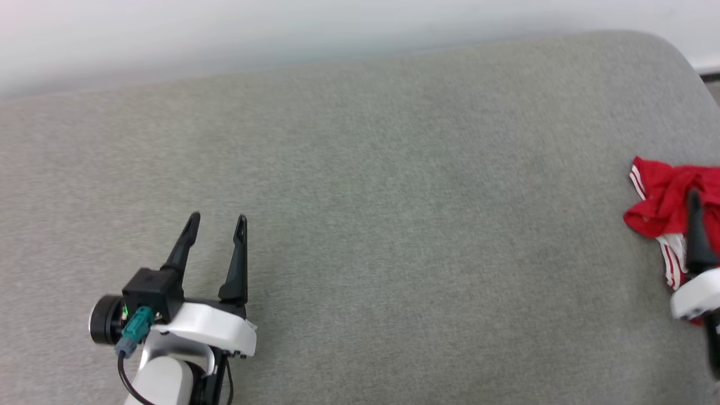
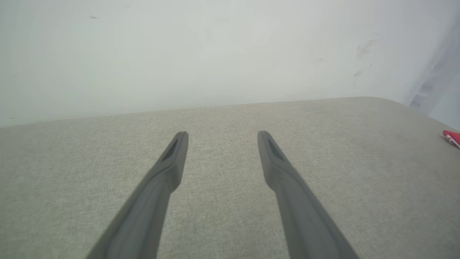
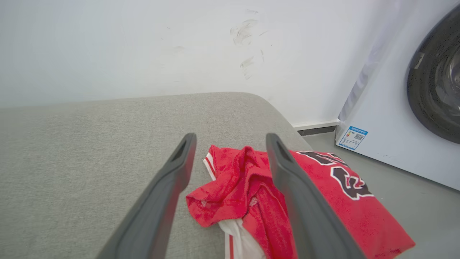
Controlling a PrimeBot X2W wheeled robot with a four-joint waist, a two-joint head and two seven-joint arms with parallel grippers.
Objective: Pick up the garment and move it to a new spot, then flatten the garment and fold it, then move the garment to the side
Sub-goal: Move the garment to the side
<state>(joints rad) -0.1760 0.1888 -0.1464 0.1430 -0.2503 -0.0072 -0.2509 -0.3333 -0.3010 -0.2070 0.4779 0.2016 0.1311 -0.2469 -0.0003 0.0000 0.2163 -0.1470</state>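
Observation:
The garment (image 3: pixel 233 183) is a crumpled red jersey with a white striped sleeve and black white-outlined lettering (image 3: pixel 346 178). It lies at the right end of the grey padded surface (image 1: pixel 394 197), partly draped over its right edge. In the head view the garment (image 1: pixel 661 205) sits at the far right. My right gripper (image 3: pixel 230 138) hovers open just above it, its fingers to either side of the bunched cloth, holding nothing; one finger (image 1: pixel 696 225) shows in the head view. My left gripper (image 1: pixel 218 219) stands open over bare fabric at the lower left, far from the garment (image 2: pixel 452 137).
A white wall (image 1: pixel 225 34) runs along the far edge of the surface. Past its rounded right end, a white washing machine (image 3: pixel 406 108) with a dark round door stands on the grey floor (image 3: pixel 413 201). Wide bare surface lies between the two grippers.

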